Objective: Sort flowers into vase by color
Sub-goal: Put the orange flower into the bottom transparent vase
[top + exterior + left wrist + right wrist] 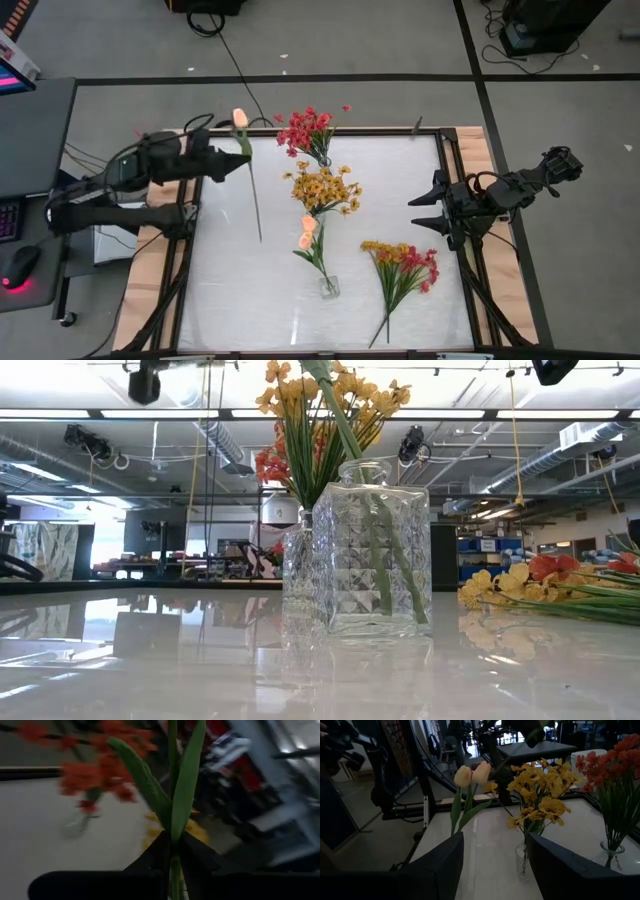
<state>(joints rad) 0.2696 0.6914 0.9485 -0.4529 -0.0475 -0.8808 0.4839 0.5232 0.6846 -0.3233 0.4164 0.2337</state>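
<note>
My left gripper stands over the table's far left part, shut on a pale peach tulip with a long green stem. Three glass vases stand in a row down the middle. The far vase holds red flowers. The middle one holds yellow flowers. The near vase holds peach tulips. A loose bunch of yellow and red flowers lies on the table at the near right. My right gripper waits open at the right edge. My left gripper pinches the tulip's stem between its two fingers, just below the leaves. The fingers come nearly level from the table's left and lie across the stem. The bud points toward the far edge, and the long lower stem runs toward the near edge.
The white table is framed by wooden strips and dark rails. A desk with a keyboard and a mouse stands to the left. Bare table surface lies at the near left. Cables run on the floor beyond the far edge.
</note>
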